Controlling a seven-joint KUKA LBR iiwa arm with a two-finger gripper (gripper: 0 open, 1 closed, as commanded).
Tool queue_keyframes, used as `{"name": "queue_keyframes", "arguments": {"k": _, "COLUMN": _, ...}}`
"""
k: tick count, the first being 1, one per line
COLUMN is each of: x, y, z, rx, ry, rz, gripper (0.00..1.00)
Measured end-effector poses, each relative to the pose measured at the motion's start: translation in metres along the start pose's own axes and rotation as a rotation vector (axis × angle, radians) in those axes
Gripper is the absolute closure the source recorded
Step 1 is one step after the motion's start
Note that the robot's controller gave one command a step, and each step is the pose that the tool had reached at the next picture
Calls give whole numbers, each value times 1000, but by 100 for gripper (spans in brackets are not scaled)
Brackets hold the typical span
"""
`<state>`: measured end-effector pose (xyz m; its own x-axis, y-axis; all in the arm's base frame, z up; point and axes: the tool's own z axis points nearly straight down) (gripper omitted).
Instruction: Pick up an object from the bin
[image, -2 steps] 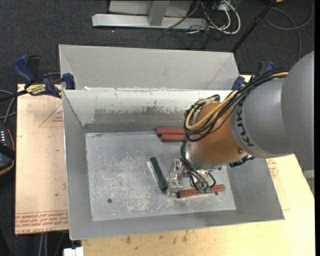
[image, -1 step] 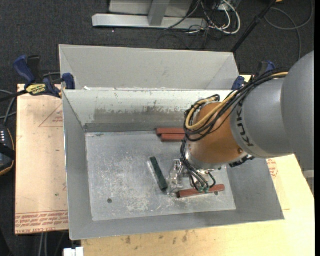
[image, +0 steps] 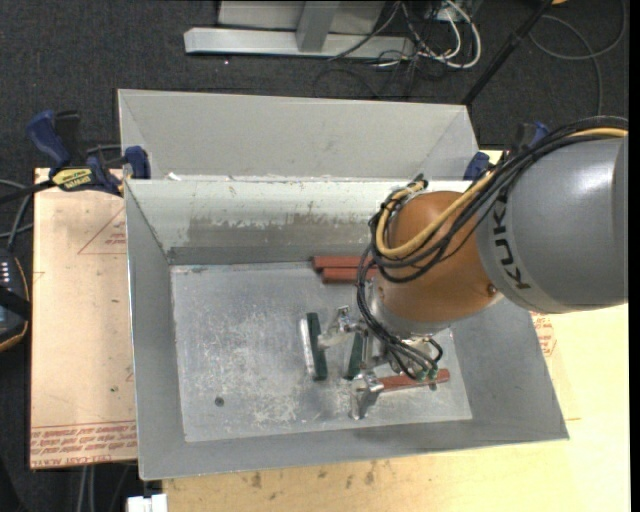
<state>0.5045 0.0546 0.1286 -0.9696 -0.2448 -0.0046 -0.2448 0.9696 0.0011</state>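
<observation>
My gripper hangs low over the right middle of the bin floor, under the orange wrist cover, among a few red-brown bars. The slim green and silver piece at the left is one of its fingers. The short dark green piece is the pad of its other finger. A red-brown bar lies along the floor just in front and to the right.
Two long red-brown bars lie side by side against the foot of the back wall, partly hidden by the arm. The left half of the floor is bare scratched metal. The arm and its cables cover the right side.
</observation>
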Motion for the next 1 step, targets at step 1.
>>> {"name": "queue_keyframes", "arguments": {"k": 1, "x": 0, "y": -1, "z": 2, "rx": 0, "ry": 3, "rz": 2, "gripper": 0}}
